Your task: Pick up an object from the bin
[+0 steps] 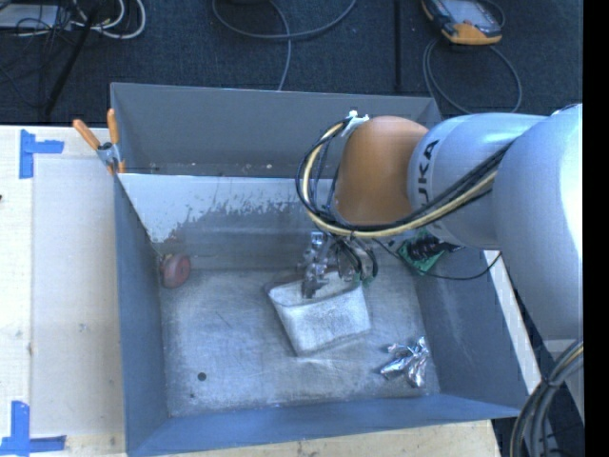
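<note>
Hand is down low in the middle of the bin, hanging off that big orange wrist cover. Honestly, I can't tell whether it's open or closed; the tip is a tangle from this angle. Going left to right: at roughly 9 o'clock from the hand, well apart and tucked near the left wall, there's a small pinkish round thing. Then, right under the hand, there's a pale whitish flat pad. The hand sits at the pad's 12 o'clock edge, touching or as near as makes no difference, so most of the pad lies toward 5–6 o'clock from it. The pad's long side looks to run about 8 to 2 o'clock. My guess is that's the pick, and the hand would need to straddle the short way across. Further right, at about 4 o'clock near the front corner, sits a crumpled silvery wad.
</note>
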`<state>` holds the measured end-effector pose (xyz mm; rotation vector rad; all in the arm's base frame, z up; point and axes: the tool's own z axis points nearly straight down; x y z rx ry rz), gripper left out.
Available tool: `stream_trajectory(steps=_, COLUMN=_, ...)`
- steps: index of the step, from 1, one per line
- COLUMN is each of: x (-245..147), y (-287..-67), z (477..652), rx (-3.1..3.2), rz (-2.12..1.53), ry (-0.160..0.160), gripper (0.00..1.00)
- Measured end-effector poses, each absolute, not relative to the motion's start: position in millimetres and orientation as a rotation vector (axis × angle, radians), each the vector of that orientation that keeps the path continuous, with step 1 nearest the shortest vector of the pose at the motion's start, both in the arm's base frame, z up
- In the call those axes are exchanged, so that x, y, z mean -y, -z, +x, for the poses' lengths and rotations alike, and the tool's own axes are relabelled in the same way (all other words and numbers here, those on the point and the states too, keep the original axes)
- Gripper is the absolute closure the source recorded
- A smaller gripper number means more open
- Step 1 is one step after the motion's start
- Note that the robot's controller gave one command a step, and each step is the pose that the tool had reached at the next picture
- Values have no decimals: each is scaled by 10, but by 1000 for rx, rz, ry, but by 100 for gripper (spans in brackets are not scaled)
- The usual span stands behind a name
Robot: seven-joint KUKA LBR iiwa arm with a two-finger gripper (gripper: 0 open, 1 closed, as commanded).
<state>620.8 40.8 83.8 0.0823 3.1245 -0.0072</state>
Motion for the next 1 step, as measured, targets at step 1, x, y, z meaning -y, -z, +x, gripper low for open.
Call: stream_trajectory(steps=1, x=-556, y=-1825, z=5797, rx=-3082, rz=594, ry=-2, gripper=100)
